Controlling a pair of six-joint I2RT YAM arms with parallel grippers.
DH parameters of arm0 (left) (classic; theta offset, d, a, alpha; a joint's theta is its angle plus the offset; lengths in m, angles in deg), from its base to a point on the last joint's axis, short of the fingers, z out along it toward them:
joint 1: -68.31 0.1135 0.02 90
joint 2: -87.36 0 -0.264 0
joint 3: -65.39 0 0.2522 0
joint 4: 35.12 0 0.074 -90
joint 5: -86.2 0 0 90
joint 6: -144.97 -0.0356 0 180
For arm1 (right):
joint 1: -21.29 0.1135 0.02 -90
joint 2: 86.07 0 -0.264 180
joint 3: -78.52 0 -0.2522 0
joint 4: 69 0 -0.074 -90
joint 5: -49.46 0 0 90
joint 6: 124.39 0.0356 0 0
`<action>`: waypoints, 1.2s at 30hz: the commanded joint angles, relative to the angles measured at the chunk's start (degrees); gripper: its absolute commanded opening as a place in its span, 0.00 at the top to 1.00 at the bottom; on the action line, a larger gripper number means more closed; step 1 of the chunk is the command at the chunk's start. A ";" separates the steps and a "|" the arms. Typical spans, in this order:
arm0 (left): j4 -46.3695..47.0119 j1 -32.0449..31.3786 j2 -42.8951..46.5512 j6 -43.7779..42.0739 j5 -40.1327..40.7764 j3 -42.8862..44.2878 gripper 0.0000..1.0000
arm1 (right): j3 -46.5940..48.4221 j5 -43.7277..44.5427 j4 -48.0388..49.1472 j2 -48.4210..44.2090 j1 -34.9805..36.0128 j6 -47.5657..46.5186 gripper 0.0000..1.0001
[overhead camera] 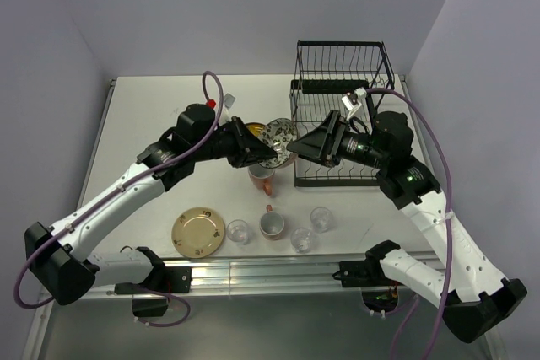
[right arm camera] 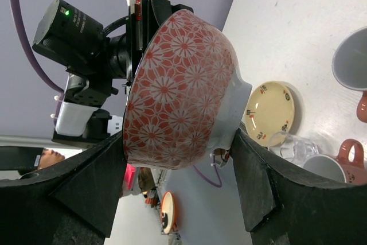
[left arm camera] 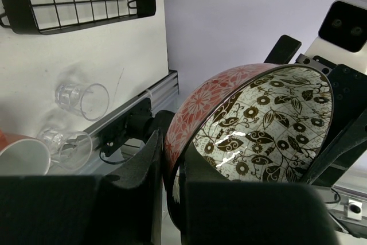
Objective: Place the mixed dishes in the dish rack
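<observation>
The left pincer (left arm camera: 172,179) is clenched on the rim of the round bowl with red flowers outside and dark leaves inside (left arm camera: 258,130). The right pincer (right arm camera: 180,142) stands wide and squeezes that bowl from both sides. The left arm (overhead camera: 126,183) and right arm (overhead camera: 439,217) reach in and meet mid-frame. They hold the bowl up above the white worktop (overhead camera: 152,115), just left of the black wire dish rack (overhead camera: 342,73).
</observation>
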 commanded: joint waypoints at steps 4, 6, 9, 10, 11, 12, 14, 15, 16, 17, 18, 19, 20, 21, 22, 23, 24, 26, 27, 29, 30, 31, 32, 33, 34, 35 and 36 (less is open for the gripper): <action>-0.53 -1.13 1.48 -5.54 6.01 3.48 1.00 | 0.12 -3.84 6.17 0.15 1.37 4.72 0.30; -1.07 -1.04 1.75 -5.99 6.37 3.48 1.00 | -0.06 -3.22 6.52 -0.03 1.37 5.07 0.18; -2.04 -1.04 2.01 -6.95 7.42 3.74 1.00 | -0.93 -3.13 8.54 -0.46 1.37 6.48 0.14; -2.30 -1.04 2.01 -7.30 7.60 3.91 1.00 | -0.94 -3.05 8.63 -0.38 1.37 6.57 0.14; -3.00 -1.13 1.92 -7.48 7.86 4.35 1.00 | -1.02 -2.87 8.45 -0.29 1.46 6.57 0.14; -3.18 -1.13 1.92 -7.74 7.95 4.44 1.00 | -1.11 -2.96 8.54 -0.38 1.46 6.66 0.14; -3.09 -1.13 2.10 -7.92 7.78 4.36 1.00 | -1.37 -3.05 8.98 -0.38 1.46 6.92 0.14; -3.09 -1.04 2.19 -7.92 7.77 4.27 1.00 | -1.90 -2.96 9.59 -0.55 1.46 7.27 0.15; -2.92 -1.13 2.19 -8.01 7.69 4.18 1.00 | -2.08 -3.05 10.03 -0.73 1.46 7.45 0.16; -2.57 -1.04 2.10 -7.92 7.25 4.09 1.00 | -2.43 -3.05 10.82 -0.82 1.46 7.62 0.18; -2.30 -1.04 2.10 -7.83 7.07 3.92 1.00 | -3.04 -3.13 11.43 -0.82 1.46 8.06 0.19; -2.21 -1.04 1.93 -7.75 6.90 3.92 1.00 | -3.31 -3.48 12.05 -0.73 1.46 8.41 0.21; -2.21 -1.04 1.75 -7.75 6.81 3.83 1.00 | -3.57 -3.83 13.36 -0.64 1.46 8.68 0.26; -1.95 -1.04 1.66 -7.75 6.46 3.83 1.00 | -4.01 -3.93 13.81 -0.55 1.46 8.94 0.30; -1.86 -1.13 1.57 -7.66 6.19 3.83 1.00 | -4.01 -3.93 14.07 -0.47 1.46 8.86 0.36; -1.86 -1.04 1.31 -7.66 5.84 3.83 1.00 | -3.93 -3.75 14.16 -0.55 1.37 8.59 0.60; -1.60 -1.04 1.31 -7.48 5.49 3.74 1.00 | -3.92 -3.49 14.08 -0.55 1.46 8.24 0.79; -1.60 -1.04 1.22 -7.31 4.96 3.65 1.00 | -3.57 -3.14 13.38 -0.29 1.37 7.63 1.00; -1.51 -1.04 1.13 -7.13 4.70 3.65 0.95 | -3.14 -3.05 13.11 -0.29 1.46 6.84 1.00; -1.33 -1.13 1.22 -6.87 4.52 3.57 0.79 | -2.70 -2.09 11.63 -0.38 1.37 6.05 1.00; -1.42 -1.13 1.13 -6.78 4.35 3.56 0.61 | -2.26 -1.91 11.18 -0.55 1.46 5.00 1.00; -1.77 -0.95 1.22 -6.78 4.52 3.56 0.52 | -2.17 -1.64 10.92 -0.90 1.37 4.64 1.00; -1.95 -0.95 1.31 -6.87 4.61 3.65 0.47 | -2.17 -1.38 10.48 -1.08 1.29 4.46 1.00; -2.12 -0.95 1.48 -7.04 4.70 3.57 0.40 | -2.25 -1.03 10.39 -1.25 1.28 4.37 1.00; -2.21 -0.86 1.66 -7.13 4.87 3.48 0.37 | -2.25 -1.03 10.39 -1.26 1.37 4.37 1.00; -2.47 -0.78 2.09 -7.13 5.13 3.48 0.32 | -2.25 -0.94 10.21 -1.26 1.37 4.37 1.00; -2.65 -0.60 2.27 -7.22 5.22 3.39 0.29 | -2.17 -0.85 9.95 -1.26 1.29 4.37 1.00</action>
